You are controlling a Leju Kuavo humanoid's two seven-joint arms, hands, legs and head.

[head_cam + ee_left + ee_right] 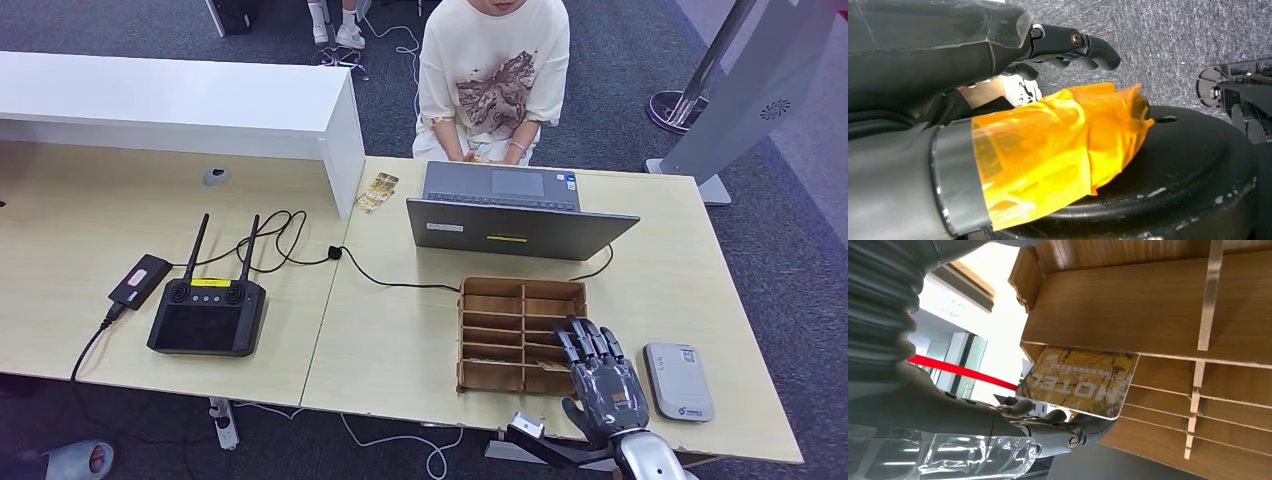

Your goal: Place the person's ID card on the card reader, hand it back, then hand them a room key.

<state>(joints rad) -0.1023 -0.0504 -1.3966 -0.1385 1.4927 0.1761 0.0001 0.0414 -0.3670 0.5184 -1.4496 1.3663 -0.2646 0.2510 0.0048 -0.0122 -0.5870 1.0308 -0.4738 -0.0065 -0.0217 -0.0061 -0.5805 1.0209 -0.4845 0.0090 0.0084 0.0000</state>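
While my right hand (604, 383) pinches a key card (1080, 381) half out of the rack (490, 295), I fear it snags a divider and slips free.

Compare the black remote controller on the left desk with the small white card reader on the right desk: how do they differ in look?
The remote controller is black with two upright antennas and a cable running from it; the card reader is white-grey, flat, with no antennas. The controller is larger than the reader. The controller lies far from the right hand; the reader lies just beside it. Both rest flat on the desks.
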